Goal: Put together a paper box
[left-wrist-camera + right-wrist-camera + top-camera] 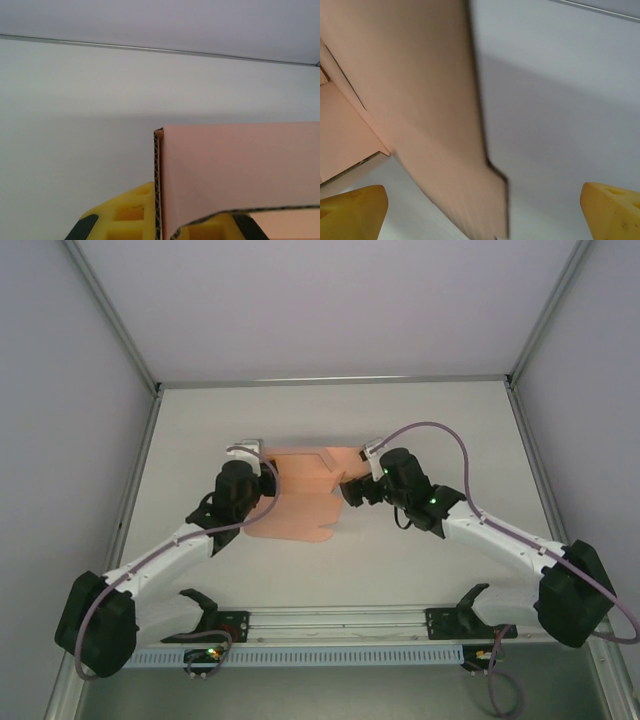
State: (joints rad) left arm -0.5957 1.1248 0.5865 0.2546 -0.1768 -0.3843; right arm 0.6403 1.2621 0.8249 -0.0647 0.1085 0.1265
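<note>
Left gripper (167, 227): closed, yellow pads pinching an upright wall of the salmon-pink thin corrugated-card paper box (300, 508) near its corner.
Box position: mid-way across the white table (430, 430), partly folded, between the two grippers.
Right gripper (480, 212): wide open; a loose flap hangs between the pads, unpinched.
Handling (judged): light, stiff across panels, hinges at creases, dents if squeezed hard.
Hold points (judged): panel edges close to a fold, not flap tips.
Markings: none readable; plain card.

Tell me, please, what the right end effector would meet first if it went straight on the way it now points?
Most likely the paper box: its salmon-pink card panel stands right ahead of the right end effector, between the open fingers. It looks blurred, so how close is unclear.
</note>
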